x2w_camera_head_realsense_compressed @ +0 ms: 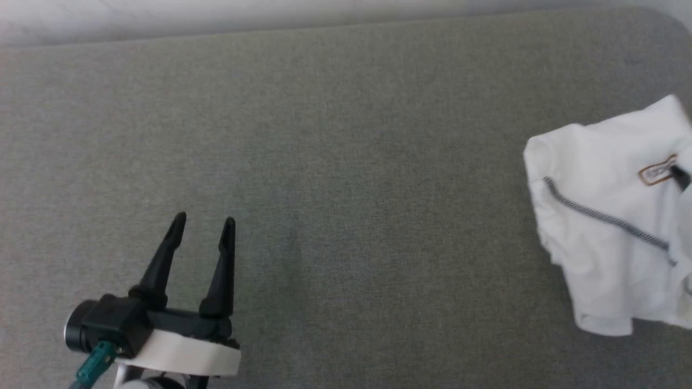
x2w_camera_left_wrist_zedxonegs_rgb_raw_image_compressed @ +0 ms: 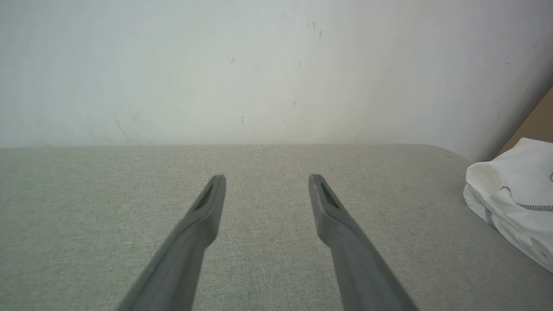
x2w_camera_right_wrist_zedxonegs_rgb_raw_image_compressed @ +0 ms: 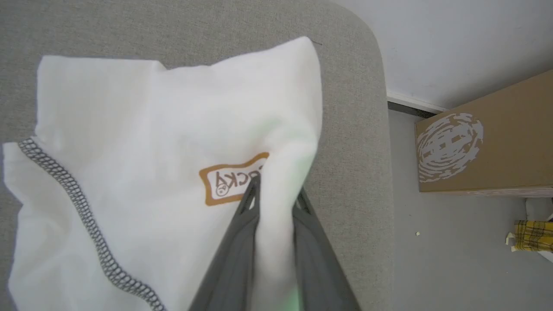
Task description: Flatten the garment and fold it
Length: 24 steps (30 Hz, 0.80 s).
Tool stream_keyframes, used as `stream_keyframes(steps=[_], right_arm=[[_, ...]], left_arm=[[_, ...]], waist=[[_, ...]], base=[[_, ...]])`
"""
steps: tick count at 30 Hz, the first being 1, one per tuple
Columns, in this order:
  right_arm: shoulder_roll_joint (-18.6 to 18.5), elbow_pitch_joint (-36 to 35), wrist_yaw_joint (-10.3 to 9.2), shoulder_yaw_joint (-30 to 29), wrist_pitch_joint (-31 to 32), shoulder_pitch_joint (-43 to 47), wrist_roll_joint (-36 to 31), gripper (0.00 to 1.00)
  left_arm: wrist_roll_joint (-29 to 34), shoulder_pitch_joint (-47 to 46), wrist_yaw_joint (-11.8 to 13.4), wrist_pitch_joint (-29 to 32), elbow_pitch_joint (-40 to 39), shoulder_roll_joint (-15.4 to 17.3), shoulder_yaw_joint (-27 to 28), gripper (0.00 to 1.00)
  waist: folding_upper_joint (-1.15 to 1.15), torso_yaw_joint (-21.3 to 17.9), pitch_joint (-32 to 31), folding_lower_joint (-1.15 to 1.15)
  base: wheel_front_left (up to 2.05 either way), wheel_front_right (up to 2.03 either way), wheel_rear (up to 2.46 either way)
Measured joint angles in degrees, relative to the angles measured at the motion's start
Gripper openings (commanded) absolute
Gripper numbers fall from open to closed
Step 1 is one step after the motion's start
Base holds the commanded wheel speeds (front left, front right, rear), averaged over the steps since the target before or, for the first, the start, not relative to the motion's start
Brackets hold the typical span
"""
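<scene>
Your head view looks steeply down on the grey tabletop point(x2w_camera_head_realsense_compressed: 346, 135) from well above, taking in its far edge and your left hand point(x2w_camera_head_realsense_compressed: 205, 219) at the lower left. Your left wrist view sits low, facing along that hand's parted fingers point(x2w_camera_left_wrist_zedxonegs_rgb_raw_image_compressed: 203, 216) across the tabletop to a pale wall point(x2w_camera_left_wrist_zedxonegs_rgb_raw_image_compressed: 259, 65). Your right wrist view hangs close over the garment point(x2w_camera_right_wrist_zedxonegs_rgb_raw_image_compressed: 151, 129), facing down past the tabletop's corner, apparently to the floor point(x2w_camera_right_wrist_zedxonegs_rgb_raw_image_compressed: 432, 259). All three views share the garment and tabletop.
</scene>
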Motion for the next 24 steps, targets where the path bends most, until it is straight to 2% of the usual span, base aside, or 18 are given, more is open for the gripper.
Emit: stream_keyframes(steps=[4, 9, 20, 21, 22, 23, 24], right_arm=[[-3.37, 1.70, 0.00, -1.12, -0.74, -2.72, -0.55, 0.00], [-5.27, 5.11, 0.00, -4.13, -3.49, -5.06, -3.58, 0.00], [-2.91, 12.23, 0.00, -8.17, -9.80, -7.47, -5.79, 0.00], [-2.53, 12.88, 0.00, -8.55, -10.05, -7.73, -6.00, 0.11], [-2.19, 13.35, 0.00, -8.76, -10.37, -7.92, -6.22, 0.27], [-1.87, 13.84, 0.00, -8.82, -10.71, -8.16, -6.56, 0.48], [-1.57, 14.22, 0.00, -8.86, -11.06, -8.43, -6.81, 0.89]], left_arm=[[1.12, -2.48, 0.01, 0.04, -0.92, 0.56, 0.22, 1.00], [2.20, -5.32, 0.00, -0.03, -1.68, 1.20, 0.38, 1.00], [2.88, -8.61, -0.09, -1.91, -3.42, 0.69, 1.60, 1.00], [2.88, -8.60, -0.11, -2.01, -3.36, 0.69, 1.62, 1.00], [2.89, -8.60, -0.11, -2.05, -3.35, 0.67, 1.68, 1.00], [2.88, -8.59, -0.11, -2.07, -3.36, 0.54, 1.93, 1.00], [2.85, -8.59, -0.11, -2.08, -3.41, 0.34, 2.12, 1.00]], waist=[[0.00, -0.96, 3.02, 0.00], [0.00, -1.75, 6.95, 0.00], [0.00, -2.51, 13.57, 0.00], [0.00, -2.54, 13.90, 0.00], [0.00, -2.57, 14.14, 0.00], [0.00, -2.64, 14.24, 0.01], [0.00, -2.68, 14.19, 0.00]], base=[[0.00, 0.00, 0.00], [0.00, 0.00, 0.00], [0.00, 0.00, 0.00], [0.00, 0.00, 0.00], [0.00, 0.00, 0.00], [0.00, 0.00, 0.00], [0.00, 0.00, 0.00]])
